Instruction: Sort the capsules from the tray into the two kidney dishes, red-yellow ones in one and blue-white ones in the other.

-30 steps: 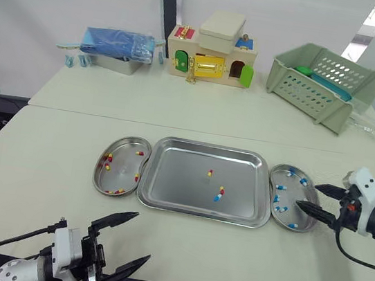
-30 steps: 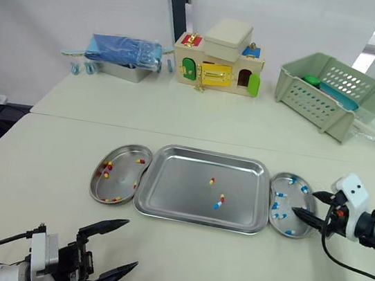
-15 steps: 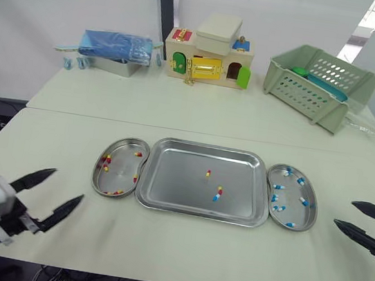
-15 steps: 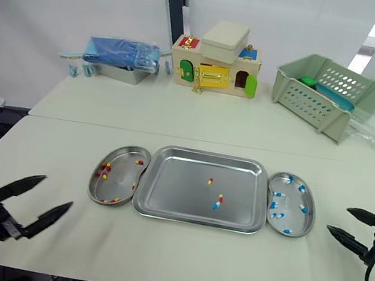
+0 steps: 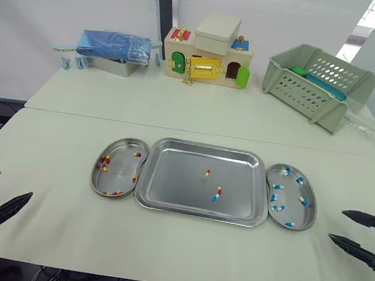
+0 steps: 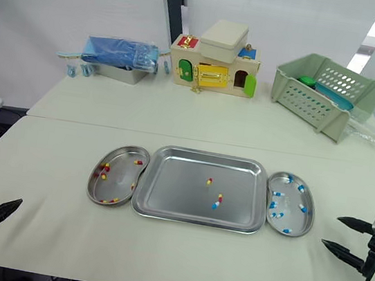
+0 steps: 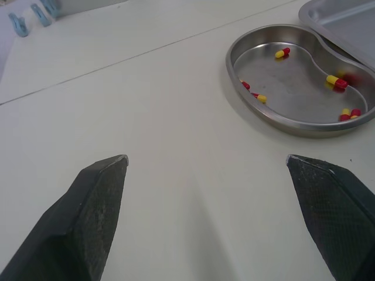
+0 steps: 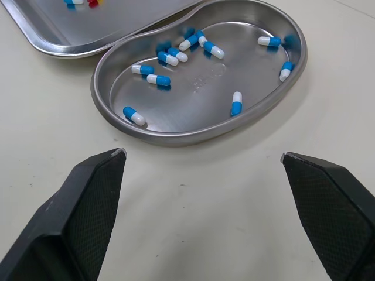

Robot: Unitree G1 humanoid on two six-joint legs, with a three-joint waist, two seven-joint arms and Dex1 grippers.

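Flanking the tray (image 5: 175, 177), each kidney dish sits on its own arm's side: red-yellow in the left dish (image 5: 121, 166), blue-white in the right dish (image 5: 290, 197). Three capsules (image 5: 215, 197) lie mid-tray, unsorted. Left gripper (image 5: 13, 184) and right gripper (image 5: 337, 225) both gape wide, empty, at opposite counter (image 5: 173, 243) edges.

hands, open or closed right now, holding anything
Left hand: open, empty.
Right hand: open, empty.
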